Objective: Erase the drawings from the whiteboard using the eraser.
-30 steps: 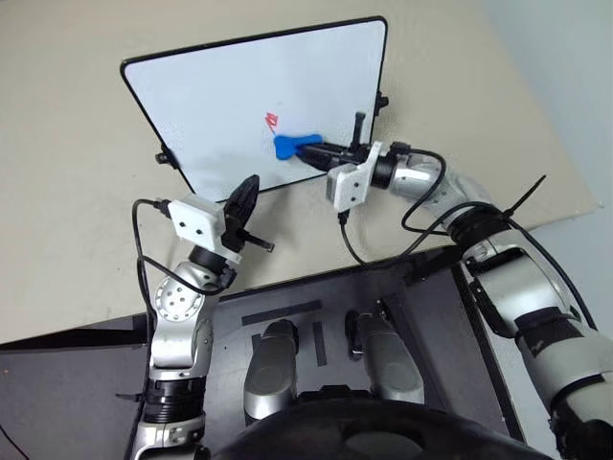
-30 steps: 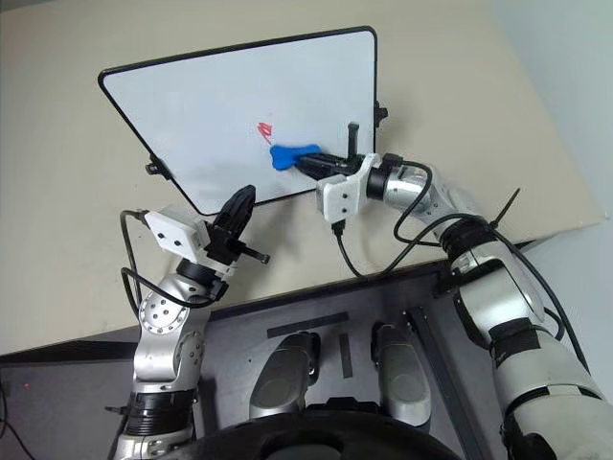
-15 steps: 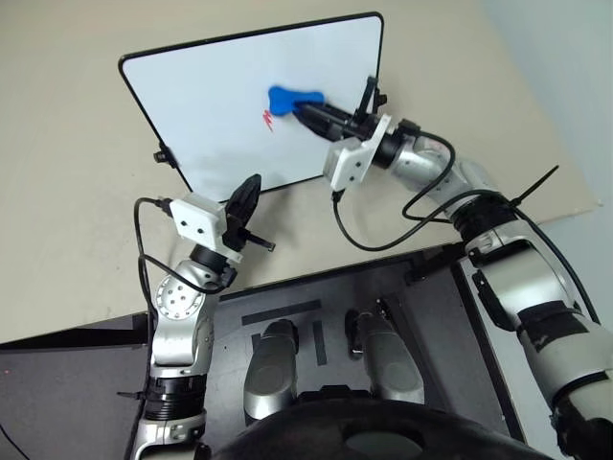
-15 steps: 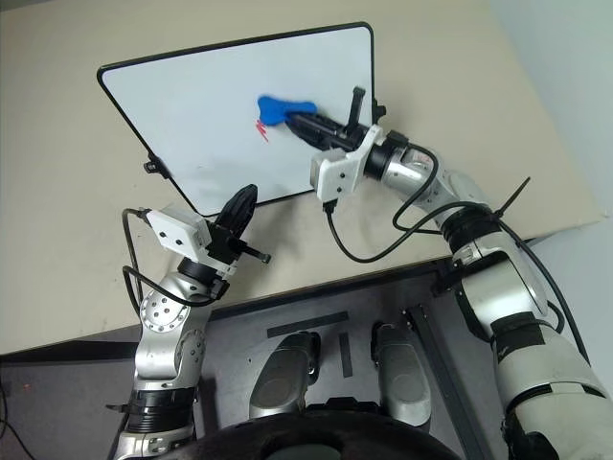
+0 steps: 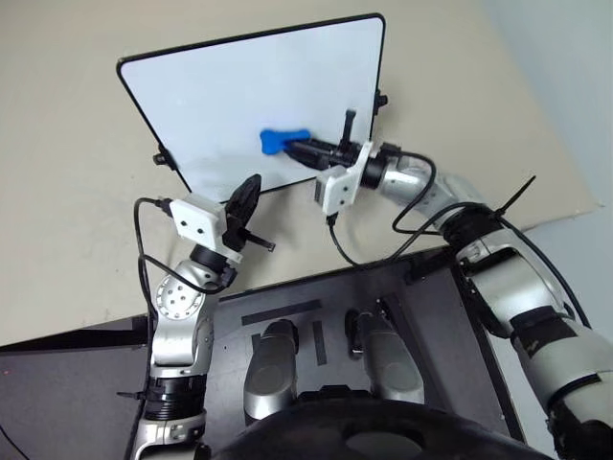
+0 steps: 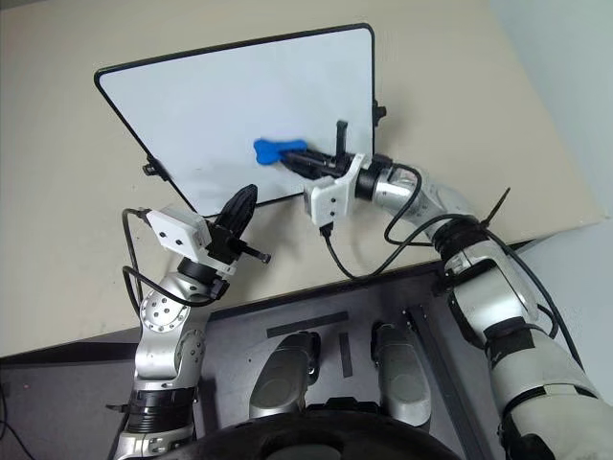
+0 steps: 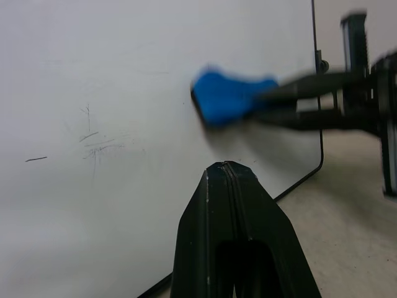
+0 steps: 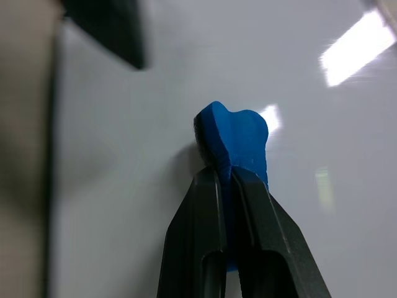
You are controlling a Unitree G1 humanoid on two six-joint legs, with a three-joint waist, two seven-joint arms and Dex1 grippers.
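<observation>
In the left eye view the whiteboard (image 5: 251, 105) stands upright on a beige surface (image 5: 67, 240), and everything else is placed from it. The eraser (image 5: 279, 140) rests on the board's face in its lower right part, nearer the right edge than the left. The right gripper (image 5: 305, 149) reaches in over the board's right edge with its black fingers clamped on the eraser's right end, so the blue piece sticks out past the fingertips toward the board's middle. No red drawing can be made out on the white face around the eraser. The left gripper (image 5: 251, 182) hovers at the board's near edge, its tip over the black frame, well apart from the eraser.

The right eye view gives the same layout: the eraser just inside the board's lower right part, held by the right gripper.

In the left wrist view the left gripper's (image 7: 226, 167) fingers are pressed together with nothing between them. Beyond them the eraser lies against the board, and a few faint grey marks (image 7: 96, 139) show on the white surface.

In the right wrist view the right gripper pinches the eraser, whose rounded end juts past the fingertips against the board.
</observation>
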